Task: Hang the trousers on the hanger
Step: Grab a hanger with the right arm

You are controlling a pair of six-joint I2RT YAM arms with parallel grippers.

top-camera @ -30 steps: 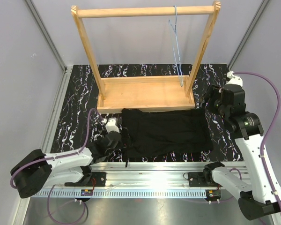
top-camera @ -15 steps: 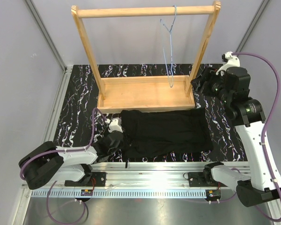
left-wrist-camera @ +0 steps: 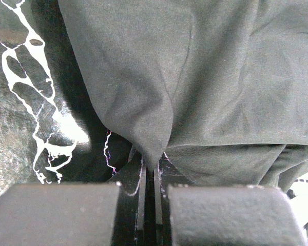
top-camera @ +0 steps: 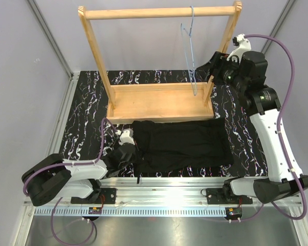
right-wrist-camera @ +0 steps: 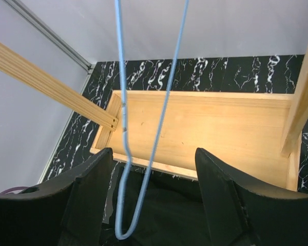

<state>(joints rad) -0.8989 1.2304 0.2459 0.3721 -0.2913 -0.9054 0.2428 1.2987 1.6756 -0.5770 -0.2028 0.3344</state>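
**Trousers pinched at the near left corner; hanger on the rack**

1. Rail (top-camera: 164,183): silver metal, along the near edge of the desk. It carries both arm bases.

2. Left arm's fingers (top-camera: 132,150): low over the desk, near left. They are closed tight on a small fold at the left edge of the trousers. In the left wrist view the cloth rises in a peak from between the two pads.

3. Trousers (top-camera: 182,143): black, soft and creased. They lie flat across the near middle of the desk, just in front of the rack's base, about as wide as that base. The left edge is bunched where it is gripped. None of the cloth is on the hanger.

4. Desk (top-camera: 82,118): black surface with white veining, showing to either side of the trousers.

5. Rack (top-camera: 159,105): light wood, with a shallow tray base, two sloping posts and a round top bar. It stands behind the trousers.

6. Right arm's fingers (top-camera: 214,66): raised, by the rack's right post. They are spread apart and hold nothing. In the right wrist view the hanger's lower loop hangs between them, and whether it touches either one cannot be told.

7. Hanger (top-camera: 191,51): thin light-blue wire, hooked over the top bar towards its right end. It hangs edge-on above the tray.
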